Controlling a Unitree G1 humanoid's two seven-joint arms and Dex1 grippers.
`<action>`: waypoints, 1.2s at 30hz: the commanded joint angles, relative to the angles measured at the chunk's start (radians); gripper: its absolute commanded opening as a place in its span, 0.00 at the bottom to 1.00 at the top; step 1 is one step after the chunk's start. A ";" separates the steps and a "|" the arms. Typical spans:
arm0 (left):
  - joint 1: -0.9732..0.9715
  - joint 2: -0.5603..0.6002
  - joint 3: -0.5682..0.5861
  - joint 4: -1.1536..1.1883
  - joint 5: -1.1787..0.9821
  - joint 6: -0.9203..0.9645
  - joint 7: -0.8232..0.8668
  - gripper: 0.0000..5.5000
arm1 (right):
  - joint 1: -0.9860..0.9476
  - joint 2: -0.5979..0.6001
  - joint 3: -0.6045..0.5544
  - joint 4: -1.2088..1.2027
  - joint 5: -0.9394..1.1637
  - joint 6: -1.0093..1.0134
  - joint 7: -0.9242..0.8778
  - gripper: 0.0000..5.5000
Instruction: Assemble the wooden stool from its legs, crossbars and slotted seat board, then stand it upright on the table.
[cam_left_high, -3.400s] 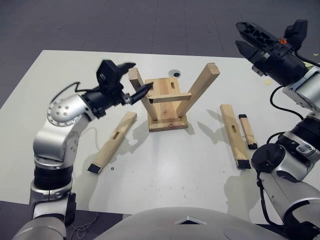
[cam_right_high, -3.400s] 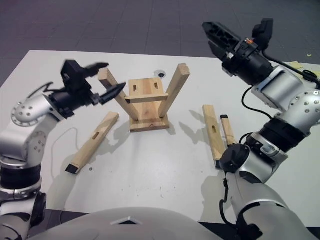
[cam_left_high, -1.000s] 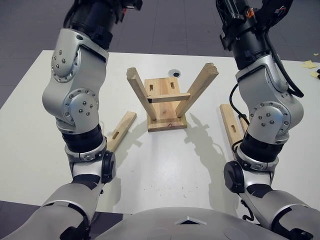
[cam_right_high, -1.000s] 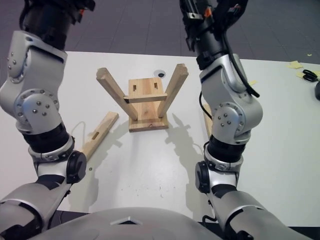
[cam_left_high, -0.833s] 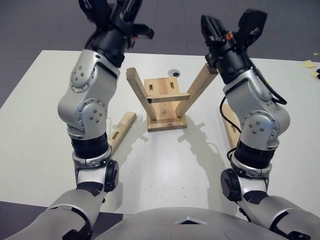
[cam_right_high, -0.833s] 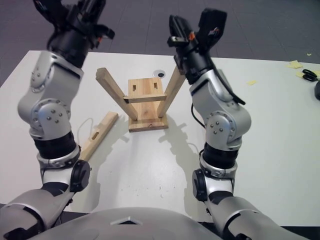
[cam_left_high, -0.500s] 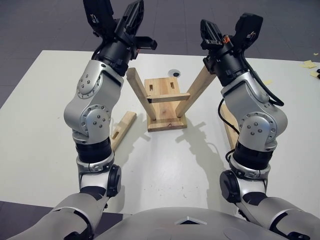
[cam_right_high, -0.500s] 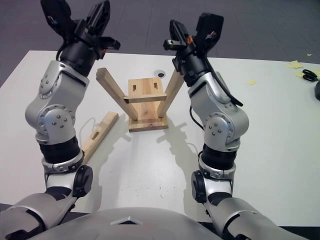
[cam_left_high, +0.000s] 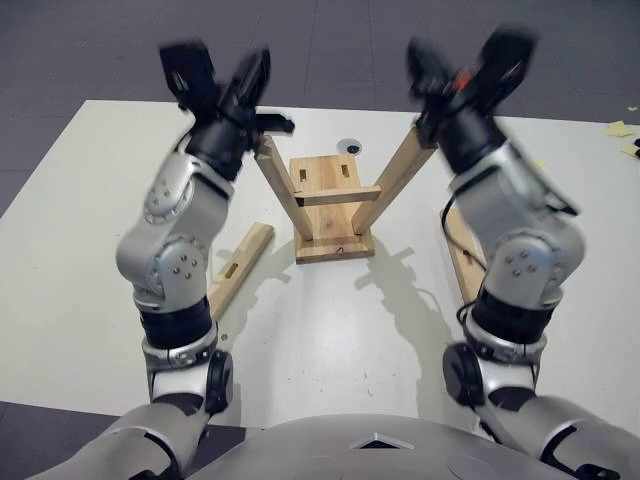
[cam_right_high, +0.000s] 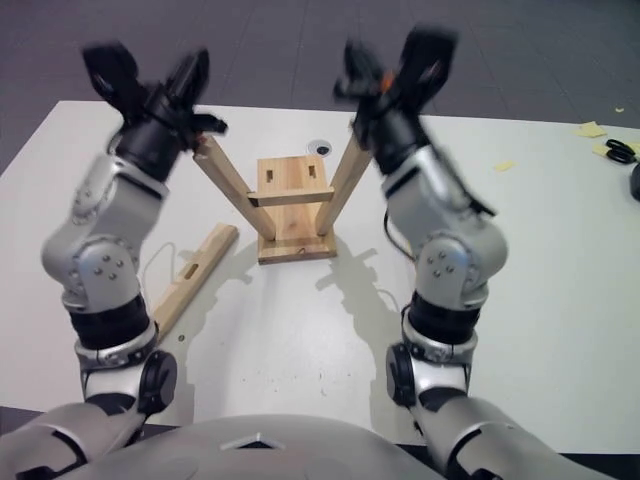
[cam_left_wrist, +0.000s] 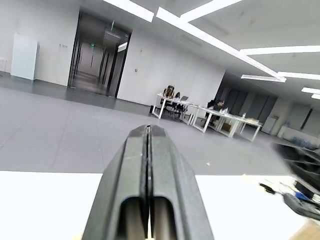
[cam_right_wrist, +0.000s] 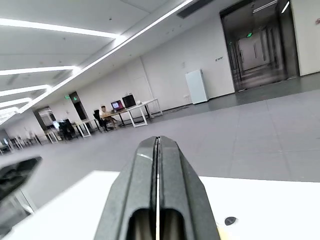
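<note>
Both arms raised: my left gripper (cam_left_high: 248, 85) and right gripper (cam_left_high: 428, 68), jaws closed empty, have the stool (cam_left_high: 332, 185) just beneath; I judge fitting resumes.

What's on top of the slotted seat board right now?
A left leg and a right leg stand splayed on the seat board, joined by a crossbar. Two far slots are empty. The legs' own ends cover their joints with the board.
</note>
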 joint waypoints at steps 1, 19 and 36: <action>0.085 -0.004 -0.064 0.051 0.017 0.083 0.000 0.00 | 0.147 -0.021 0.075 0.080 0.005 0.170 0.012 0.01; -0.248 -0.036 0.088 -0.003 -0.075 -0.034 0.089 0.00 | -0.140 0.060 -0.160 -0.016 0.215 -0.077 -0.038 0.01; 0.076 0.000 0.018 0.169 -0.080 0.056 -0.026 0.00 | 0.179 -0.012 0.024 -0.010 0.232 0.082 -0.074 0.01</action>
